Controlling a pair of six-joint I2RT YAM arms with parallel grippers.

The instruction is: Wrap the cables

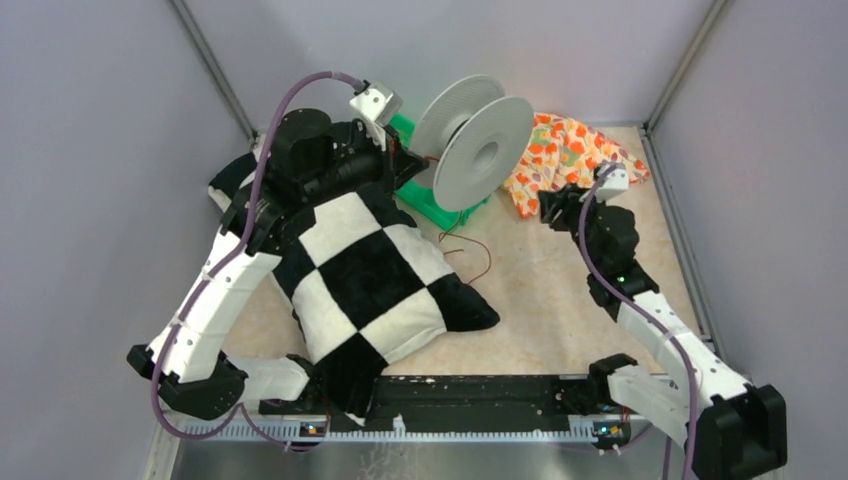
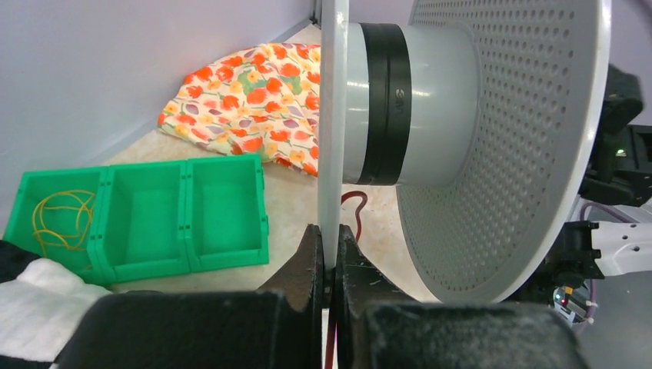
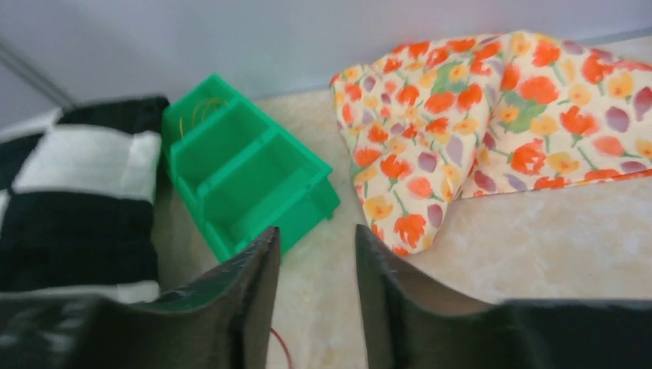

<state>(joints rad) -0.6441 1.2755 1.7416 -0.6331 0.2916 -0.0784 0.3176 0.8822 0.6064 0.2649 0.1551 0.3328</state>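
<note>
Reddish-brown and hair-thin, the cables [image 1: 488, 258] lie in a loose loop on the beige table [image 1: 560, 300], just in front of the spool [image 1: 470, 135] on its arm-base side, between the spool and the corner of the checkered pillow [image 1: 370, 270]. From the left wrist camera you can catch a bit of the wire [image 2: 358, 219] curling on the table below the spool's hub, and another strand runs down right by the fingers.

The spool itself is a big grey-white thing with two perforated discs and a black band round the hub. The left gripper [image 2: 329, 238] is clamped tight onto the edge of one disc, a finger on each face.

The right gripper [image 3: 315, 231] sits well off to the right of the spool, jaws apart with nothing between them, just bare table. A tiny bit of red wire [image 3: 278, 346] peeks out by its left finger.

Tucked below and behind the spool is a green bin [image 2: 138, 223] with three compartments, the one farthest from the spool holding some yellow rubber bands [image 2: 61, 219]. A floral cloth [image 1: 570, 155] in orange and red is bunched up to the right of the spool, against the back wall. The pillow sprawls to the spool's left and front, partly under the left arm.
</note>
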